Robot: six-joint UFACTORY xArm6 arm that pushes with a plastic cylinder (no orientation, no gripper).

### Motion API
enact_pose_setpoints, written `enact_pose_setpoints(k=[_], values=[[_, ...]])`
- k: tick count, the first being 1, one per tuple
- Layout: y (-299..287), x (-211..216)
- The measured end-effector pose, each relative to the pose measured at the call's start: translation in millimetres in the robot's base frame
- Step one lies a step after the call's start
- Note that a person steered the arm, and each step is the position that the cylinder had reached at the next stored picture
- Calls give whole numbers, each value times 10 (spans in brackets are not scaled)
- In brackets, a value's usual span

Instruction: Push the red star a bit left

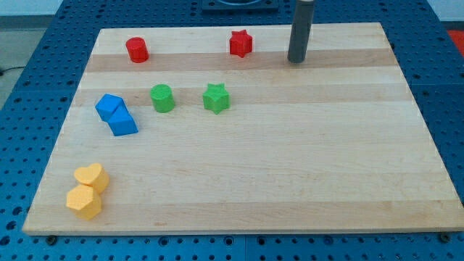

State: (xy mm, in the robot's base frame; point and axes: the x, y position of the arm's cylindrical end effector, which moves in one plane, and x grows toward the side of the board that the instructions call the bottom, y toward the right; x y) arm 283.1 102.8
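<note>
The red star (241, 43) lies near the view's top edge of the wooden board (290, 159), about in the middle. My tip (296, 61) rests on the board to the right of the red star, a short gap apart from it and slightly lower in the view. The dark rod rises straight up out of the view's top.
A red cylinder (137, 50) sits at the top left. A green cylinder (162, 98) and a green star (216, 98) lie below. Two blue blocks (116, 114) touch at the left. Two yellow blocks (88, 191) touch at the bottom left.
</note>
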Motion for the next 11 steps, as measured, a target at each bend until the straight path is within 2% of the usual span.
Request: enact_pose_setpoints(k=[1, 2, 3, 4, 5, 6, 7, 8, 11], values=[[-561, -186], [-710, -190], [-389, -455], [-748, -412], [-1063, -150], [-712, -148], [-322, 178], [-331, 407], [-520, 410]])
